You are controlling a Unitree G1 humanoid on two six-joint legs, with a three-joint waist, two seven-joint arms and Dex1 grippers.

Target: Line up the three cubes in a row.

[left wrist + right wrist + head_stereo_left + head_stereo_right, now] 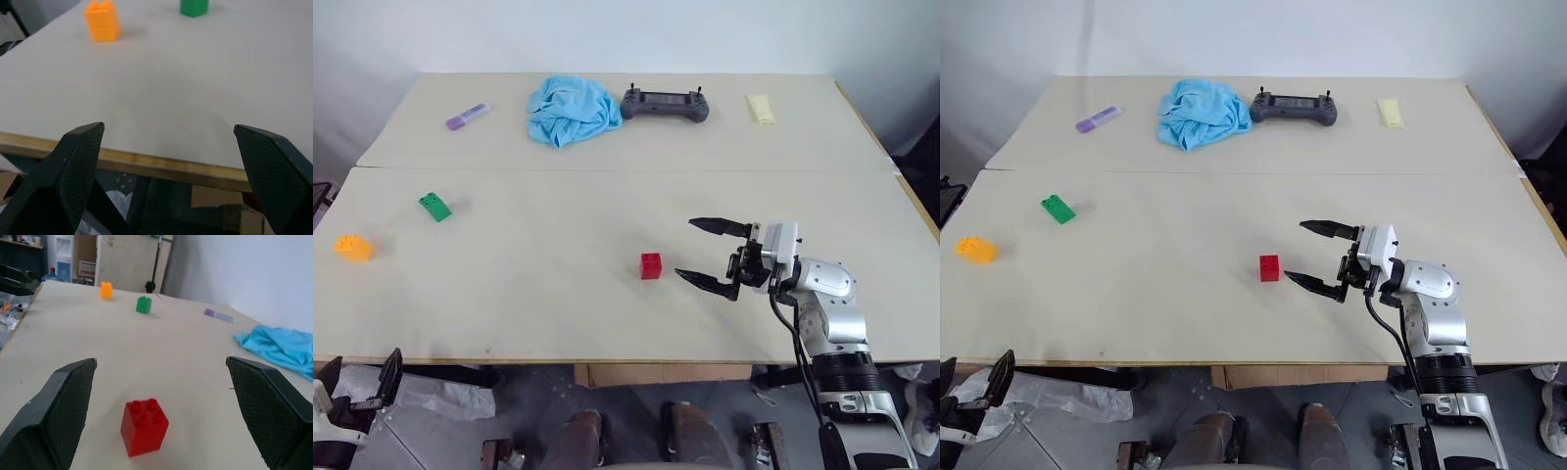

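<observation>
While the right gripper (709, 258) gapes wide, holding nothing, the red cube (651, 265) sits on the table (607, 215) just off its fingertips at nine o'clock; green cube (434, 207) and orange-yellow cube (353, 247) lie well beyond, nearer the left gripper (168, 147), also spread and unladen.

Light: bright, even, diffuse overhead
Shadows: soft, short beside red cube (651, 265)
Focus: sharp; desk (558, 304) glare-free

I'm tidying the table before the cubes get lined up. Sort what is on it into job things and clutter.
Belongs to the job:
- red cube
- green cube
- orange-yellow cube

Just lying about, all along the far side of the table:
- purple marker
- blue cloth
- dark handheld controller
- pale yellow flat piece
</observation>
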